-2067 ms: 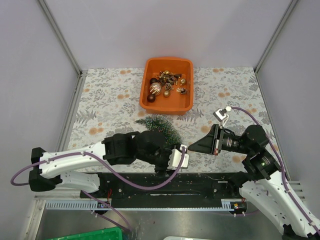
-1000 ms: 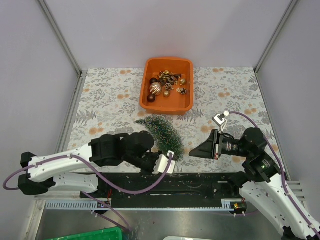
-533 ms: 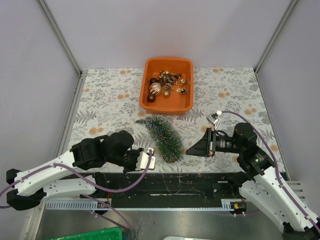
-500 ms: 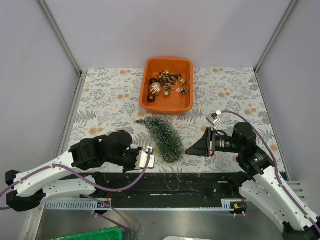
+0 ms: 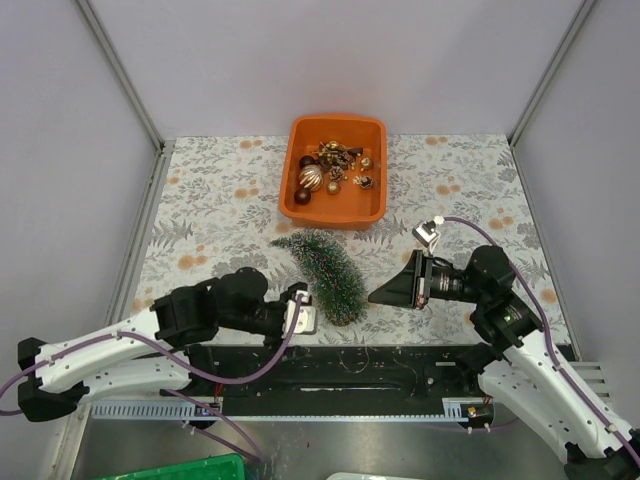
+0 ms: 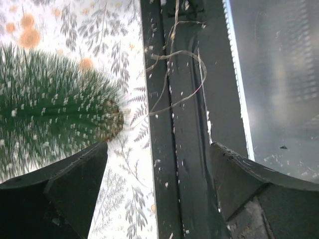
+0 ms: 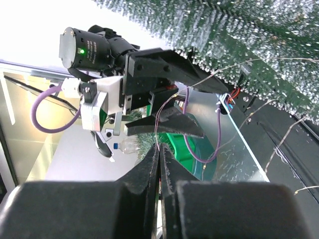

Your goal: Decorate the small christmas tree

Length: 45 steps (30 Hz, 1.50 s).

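The small christmas tree (image 5: 325, 270) is lying on its side on the floral worktop (image 5: 220, 200), just in front of the orange tray (image 5: 337, 121) of ornaments (image 5: 330, 172), with its wide end facing the near edge. The left pincer (image 5: 305, 308) is hovering just beside that end, jaws spread wide and gripping nothing. The right pincer (image 5: 373, 297) is pointing at the tree from the opposite side, jaws pressed tightly together.

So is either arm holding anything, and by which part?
Left jaws stand open beside the base of the small christmas tree, holding nothing. Right jaws are shut; a thin wire reaches their tip, but whether it is pinched cannot be told.
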Each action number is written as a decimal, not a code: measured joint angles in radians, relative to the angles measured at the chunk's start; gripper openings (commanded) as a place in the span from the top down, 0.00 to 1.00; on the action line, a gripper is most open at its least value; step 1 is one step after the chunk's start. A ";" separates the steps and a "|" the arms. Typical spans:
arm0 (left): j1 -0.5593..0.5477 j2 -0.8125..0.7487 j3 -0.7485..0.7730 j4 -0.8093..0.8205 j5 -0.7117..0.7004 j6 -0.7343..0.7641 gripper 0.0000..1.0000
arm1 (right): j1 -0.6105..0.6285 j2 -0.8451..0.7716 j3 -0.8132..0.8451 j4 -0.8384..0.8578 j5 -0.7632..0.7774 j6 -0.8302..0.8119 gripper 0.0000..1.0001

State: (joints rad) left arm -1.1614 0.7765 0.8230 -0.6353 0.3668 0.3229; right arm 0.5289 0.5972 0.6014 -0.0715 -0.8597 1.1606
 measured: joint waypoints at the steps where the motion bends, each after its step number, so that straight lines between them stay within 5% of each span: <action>1: -0.013 0.001 -0.003 0.018 -0.002 0.000 0.12 | 0.000 -0.002 -0.002 0.014 -0.002 0.009 0.97; 14: -0.153 0.103 -0.017 0.267 -0.019 0.021 0.15 | 0.000 -0.002 -0.055 0.205 -0.047 0.106 0.98; 21: -0.178 0.142 -0.029 0.314 0.003 0.035 0.48 | 0.000 -0.002 -0.066 0.238 -0.049 0.128 0.98; 24: -0.179 0.145 -0.029 0.308 0.026 0.055 0.81 | 0.000 -0.002 -0.067 0.247 -0.049 0.129 0.99; 27: -0.179 0.144 -0.029 0.277 0.034 0.077 0.96 | 0.000 -0.002 -0.068 0.255 -0.049 0.129 0.99; 45: -0.120 -0.035 0.044 -0.146 -0.083 0.235 1.00 | 0.000 0.081 -0.076 0.203 -0.050 0.074 0.97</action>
State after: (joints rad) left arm -1.2816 0.7418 0.8669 -0.7811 0.2836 0.5575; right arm 0.5293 0.6781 0.5259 0.1318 -0.9096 1.2346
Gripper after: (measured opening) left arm 0.016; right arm 0.055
